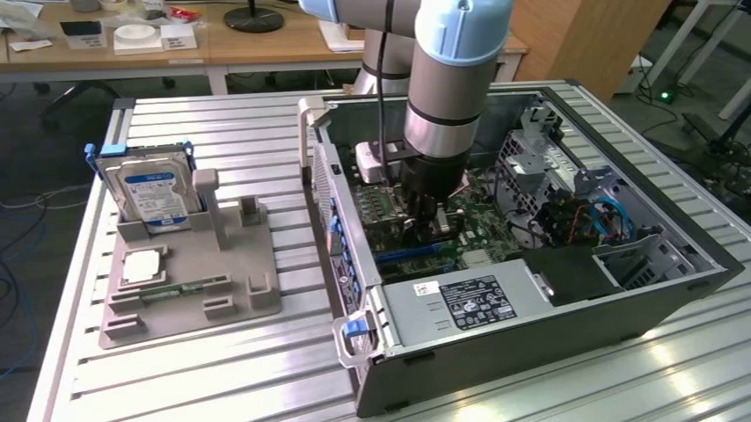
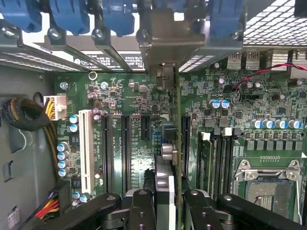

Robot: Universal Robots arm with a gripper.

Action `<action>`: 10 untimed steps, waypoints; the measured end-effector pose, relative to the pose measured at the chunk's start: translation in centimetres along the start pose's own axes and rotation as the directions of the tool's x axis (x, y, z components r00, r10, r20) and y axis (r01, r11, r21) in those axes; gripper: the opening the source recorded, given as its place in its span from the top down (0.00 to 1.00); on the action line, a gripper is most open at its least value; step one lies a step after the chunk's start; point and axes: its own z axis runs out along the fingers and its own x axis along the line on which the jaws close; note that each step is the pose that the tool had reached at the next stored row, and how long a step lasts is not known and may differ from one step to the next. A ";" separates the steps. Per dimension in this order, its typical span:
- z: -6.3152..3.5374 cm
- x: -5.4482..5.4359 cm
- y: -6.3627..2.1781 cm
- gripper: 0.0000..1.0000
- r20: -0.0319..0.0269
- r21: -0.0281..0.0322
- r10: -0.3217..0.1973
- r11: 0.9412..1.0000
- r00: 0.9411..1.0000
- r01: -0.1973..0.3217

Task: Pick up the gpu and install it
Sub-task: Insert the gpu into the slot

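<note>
In the wrist view the gpu [image 2: 164, 175] appears edge-on as a thin card between my two black fingers [image 2: 143, 208]. My gripper [image 2: 165, 203] is shut on the gpu. The card runs along the black expansion slots [image 2: 125, 153] of the green motherboard [image 2: 230, 105]. Its silvery bracket [image 2: 168, 43] stands at the rear slot openings of the case. I cannot tell whether the card's edge sits in a slot. In the exterior view my gripper [image 1: 428, 215] is down inside the open computer case [image 1: 657, 290], just above the motherboard.
A white slot [image 2: 86, 148], memory slots [image 2: 216, 158] and the processor socket [image 2: 268, 184] flank the card. Blue latches [image 2: 72, 14] line the case's rear. The power supply [image 1: 463, 303] fills the case's near corner. On the exterior view's left, a grey fixture [image 1: 235, 299] holds a hard drive [image 1: 147, 189].
</note>
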 end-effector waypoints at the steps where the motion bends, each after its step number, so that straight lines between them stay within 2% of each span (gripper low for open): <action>1: 0.00 0.0 0.02 0.72 0.000 0.000 0.000 1.000 1.000 0.000; 10: 0.00 0.0 0.16 0.72 0.000 0.002 -0.001 1.000 1.000 0.001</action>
